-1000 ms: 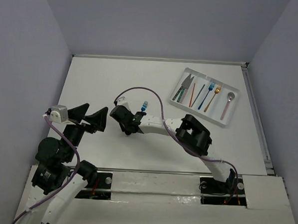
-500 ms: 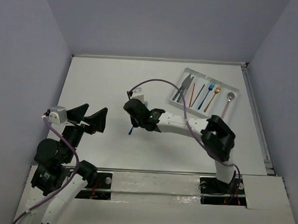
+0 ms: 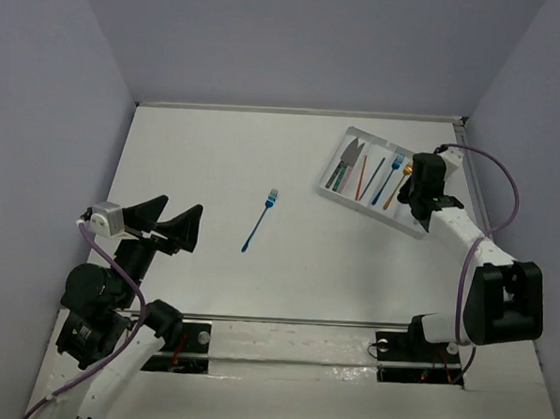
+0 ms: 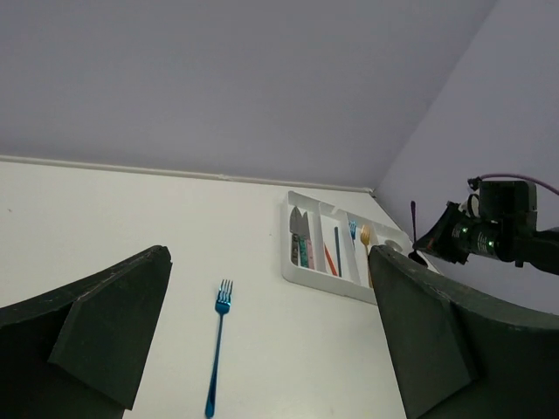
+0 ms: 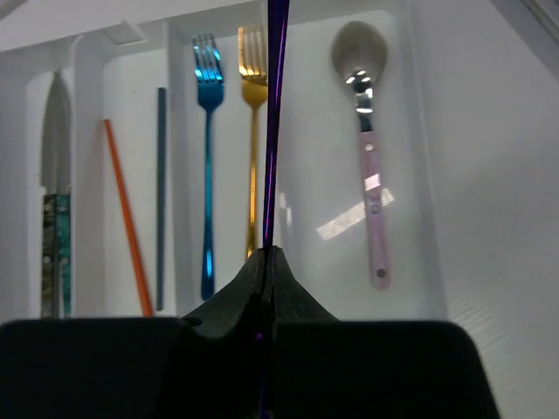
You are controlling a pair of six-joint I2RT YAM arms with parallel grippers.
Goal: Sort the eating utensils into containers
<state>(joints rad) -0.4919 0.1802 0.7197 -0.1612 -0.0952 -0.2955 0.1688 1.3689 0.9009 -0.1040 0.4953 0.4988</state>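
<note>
My right gripper (image 3: 418,186) is shut on a thin purple utensil (image 5: 275,131) and holds it over the white tray (image 3: 355,205), between the gold fork (image 5: 253,131) and the pink-handled spoon (image 5: 365,148). The tray (image 5: 323,175) also holds a blue fork (image 5: 206,157), a red handle (image 5: 127,218), a grey-blue handle (image 5: 161,192) and knives (image 5: 55,218) in its left compartment. A blue fork (image 3: 261,221) lies alone mid-table, also in the left wrist view (image 4: 217,349). My left gripper (image 3: 171,221) is open and empty at the near left, well short of that fork.
Grey walls close the table at the back and both sides. The tray (image 4: 323,284) sits at the far right near the table's right edge. The right arm's purple cable (image 3: 493,178) loops above the tray's right end.
My right arm has swung from beside the blue fork at mid-table over to the tray at the far right. The blue fork stays on the table. The left arm has barely moved.
</note>
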